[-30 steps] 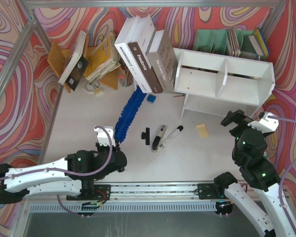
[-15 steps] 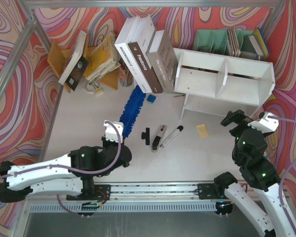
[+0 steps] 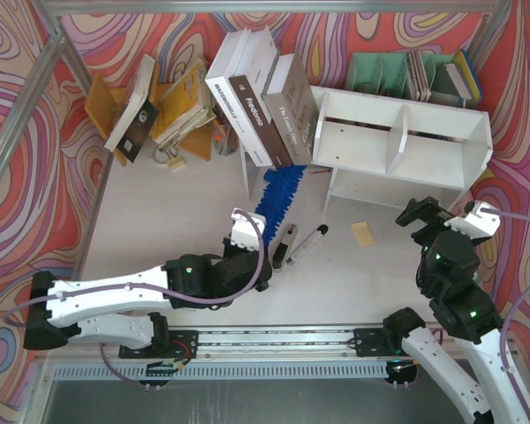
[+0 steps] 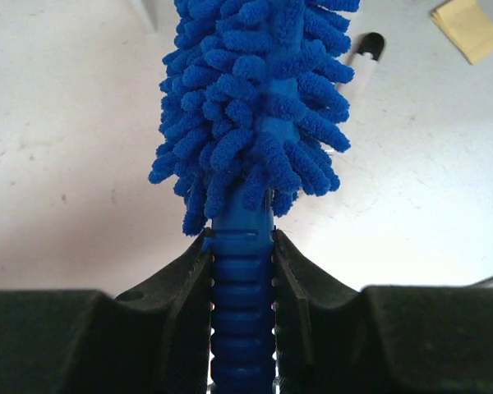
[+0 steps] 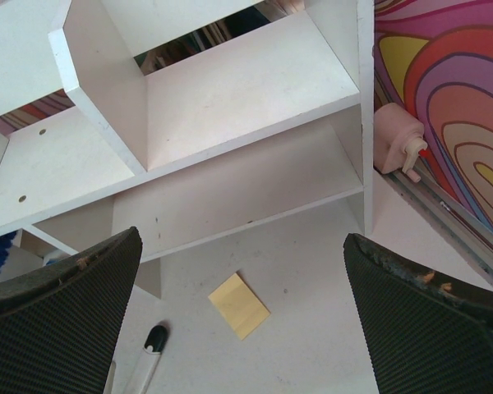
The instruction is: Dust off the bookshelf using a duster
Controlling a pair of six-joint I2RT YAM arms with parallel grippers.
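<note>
The white bookshelf (image 3: 442, 146) stands at the back right, its two cubbies and lower shelf also filling the right wrist view (image 5: 230, 90). The blue fluffy duster (image 3: 278, 194) slants over the table, its tip near the shelf's left end. My left gripper (image 3: 254, 237) is shut on the ribbed blue handle (image 4: 242, 279), just below the chenille head (image 4: 255, 107). My right gripper (image 3: 427, 216) hovers in front of the shelf's right half, open (image 5: 240, 240), with nothing between its fingers.
A yellow note (image 3: 363, 232) lies before the shelf (image 5: 239, 305). A white pen (image 3: 307, 244) and a black-and-silver tool (image 3: 285, 245) lie beside the duster. Large books (image 3: 261, 97) lean on a thin white board (image 3: 247, 172). A green rack (image 3: 411, 75) stands behind the shelf.
My left arm has swung to the right and forward, carrying the duster from the left-middle of the table toward the shelf's left end. The right arm has stayed still.
</note>
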